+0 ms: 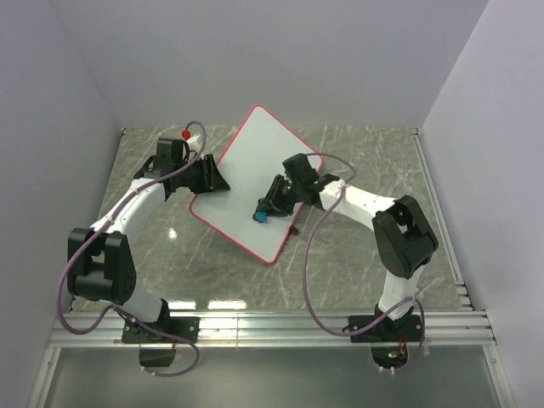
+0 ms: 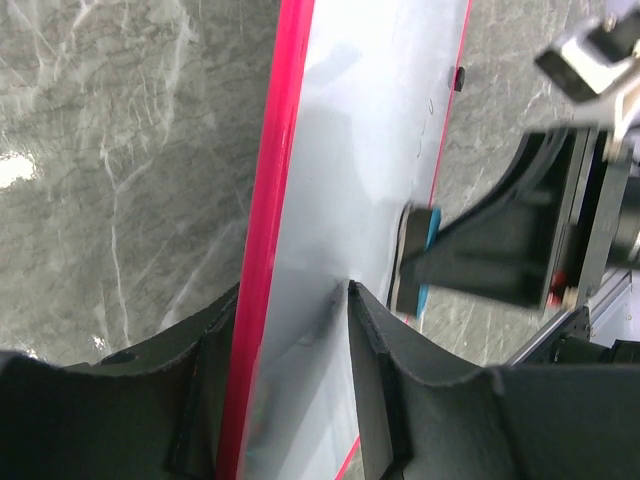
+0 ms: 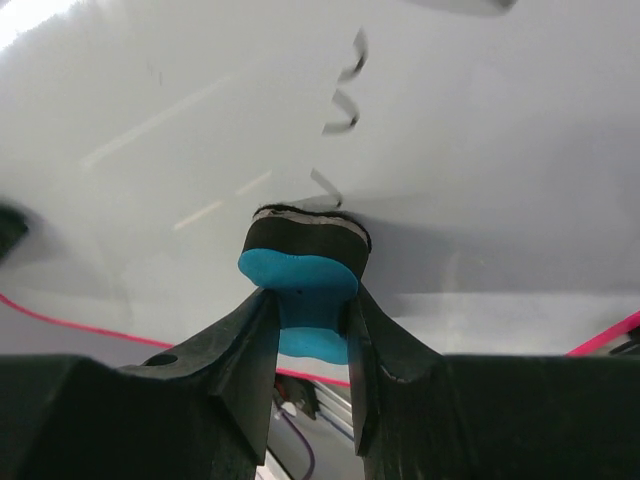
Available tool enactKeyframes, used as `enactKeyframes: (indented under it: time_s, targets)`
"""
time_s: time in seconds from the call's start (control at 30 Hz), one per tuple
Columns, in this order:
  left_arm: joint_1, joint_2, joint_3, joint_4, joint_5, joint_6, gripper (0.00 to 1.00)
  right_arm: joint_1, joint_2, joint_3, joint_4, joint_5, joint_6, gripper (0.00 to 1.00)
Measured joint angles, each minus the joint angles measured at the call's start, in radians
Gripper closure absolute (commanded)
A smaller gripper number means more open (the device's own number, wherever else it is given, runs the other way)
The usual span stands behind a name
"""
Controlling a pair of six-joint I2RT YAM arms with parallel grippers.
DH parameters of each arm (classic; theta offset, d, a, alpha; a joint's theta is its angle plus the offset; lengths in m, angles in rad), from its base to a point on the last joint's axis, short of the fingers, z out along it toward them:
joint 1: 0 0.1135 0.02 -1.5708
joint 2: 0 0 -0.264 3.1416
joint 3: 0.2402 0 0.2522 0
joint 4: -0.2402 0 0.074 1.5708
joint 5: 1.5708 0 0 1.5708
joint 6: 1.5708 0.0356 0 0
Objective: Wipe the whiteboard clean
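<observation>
The whiteboard (image 1: 246,183), white with a thin red-pink rim, lies tilted on the table's middle. My left gripper (image 1: 217,180) is shut on its left rim; in the left wrist view (image 2: 295,300) the red edge (image 2: 265,230) sits between the jaws. My right gripper (image 1: 265,208) is shut on a small blue eraser (image 1: 258,217) and presses its dark felt face on the board. In the right wrist view the eraser (image 3: 305,275) sits just below several short black marker strokes (image 3: 340,110) on the board (image 3: 480,150).
A small black clip (image 2: 458,77) sits on the board's right rim. A small red ball sits on the left arm's wrist. The marble table (image 1: 170,255) is bounded by grey walls and a metal rail (image 1: 272,327) at the front.
</observation>
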Motion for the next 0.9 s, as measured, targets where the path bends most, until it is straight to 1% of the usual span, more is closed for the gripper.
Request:
enactKeyframes:
  time_s: [0.13,0.37,0.47,0.6,0.7,0.8,0.9]
  targets:
    - [-0.001,0.000,0.002,-0.002,-0.001,0.000,1.00,-0.048,0.020,0.023,-0.001,-0.014,0.003,1.00]
    - [-0.002,0.000,0.002,-0.005,-0.005,-0.003,1.00,-0.055,0.020,0.013,0.014,-0.017,0.006,1.00]
    - [-0.003,0.001,0.006,-0.009,-0.006,-0.003,1.00,-0.056,-0.004,-0.042,0.061,-0.010,0.008,1.00]
    - [-0.005,0.002,0.012,-0.009,-0.005,-0.003,1.00,-0.067,-0.056,-0.169,0.117,-0.008,0.008,1.00]
    - [-0.005,0.007,0.016,-0.009,-0.004,-0.003,1.00,-0.079,-0.080,-0.235,0.126,-0.008,0.007,1.00]
    - [-0.005,0.017,0.026,-0.008,-0.003,-0.002,1.00,-0.081,-0.079,-0.227,0.109,-0.008,-0.002,1.00]
    - [-0.005,0.022,0.030,-0.008,-0.003,-0.003,1.00,-0.081,-0.063,-0.182,0.054,-0.008,-0.011,1.00]
